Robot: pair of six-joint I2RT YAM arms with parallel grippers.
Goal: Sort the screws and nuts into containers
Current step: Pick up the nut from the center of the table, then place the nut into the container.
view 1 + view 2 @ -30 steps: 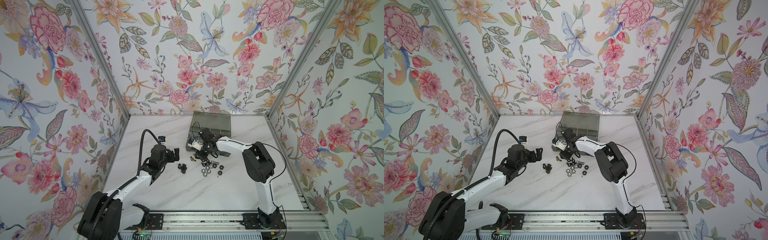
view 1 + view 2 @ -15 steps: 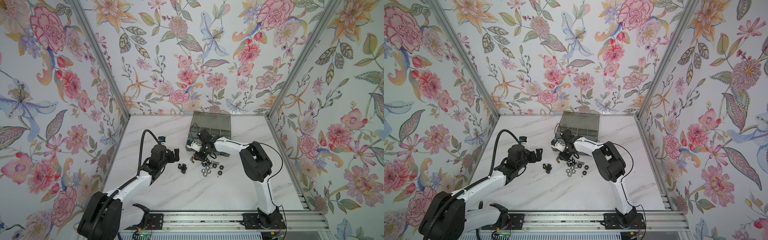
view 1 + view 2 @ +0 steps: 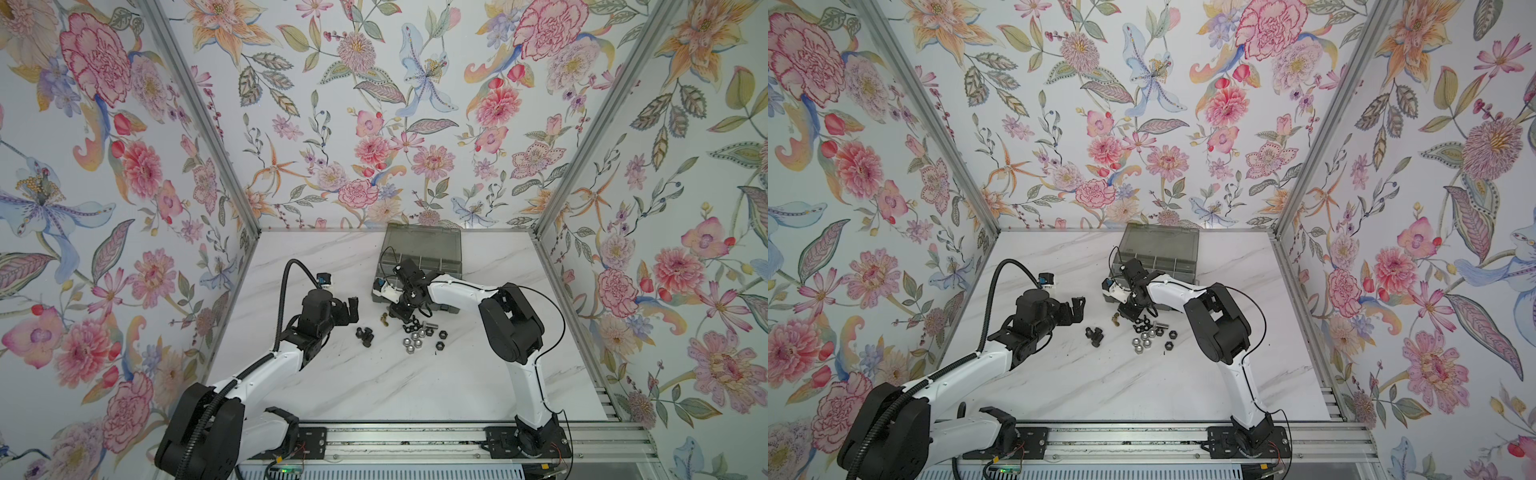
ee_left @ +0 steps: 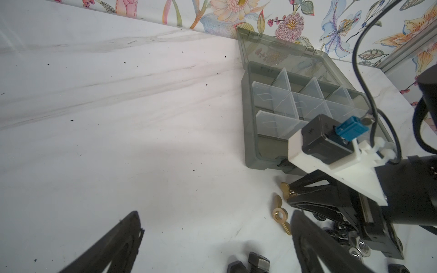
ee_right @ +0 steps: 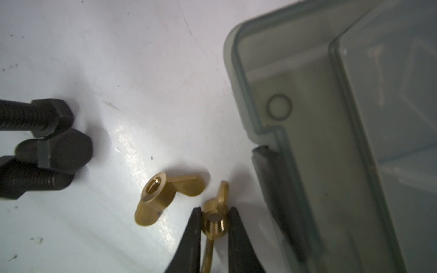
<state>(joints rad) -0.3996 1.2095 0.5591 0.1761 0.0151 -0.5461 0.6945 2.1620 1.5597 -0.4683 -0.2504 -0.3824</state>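
- At the back edge of the white marbled surface (image 3: 374, 395), in both top views, the smoky grey translucent plastic organiser box (image 3: 422, 245) stands with its lid raised.
- Between the box and the middle of the surface lies the unsorted heap: shiny silver hex nuts (image 3: 413, 338), black hex nuts (image 3: 439, 334) and, apart toward the left edge, stubby black hex bolts (image 3: 365, 334).
- The right gripper (image 3: 395, 312) is down just before the box's front wall. The left gripper (image 3: 351, 309) hangs near the bolts, touching nothing.
- From the left wrist view, the box's compartments (image 4: 307, 106) show bare floors. None that can be seen holds a part, though the right arm hides the nearest ones.
- The left gripper's jaws stand wide apart and empty.
- A small brass wing nut (image 4: 280, 216) lies on the surface before the box. Just beyond it, the right gripper's tips meet on a second brass wing nut (image 4: 287, 190).
- From the right wrist view, the black fingers (image 5: 195, 227) press both sides of the second wing nut's threaded hub, so the right gripper is clenched on it. Whether the nut is clear of the surface I cannot tell.
- The other wing nut lies just beside it, the black bolts are farther off, and the box's corner is near.
- Judged from this, the sorting has barely begun. One wing nut is grasped but not yet delivered, and every other nut and bolt on the surface is left to carry.
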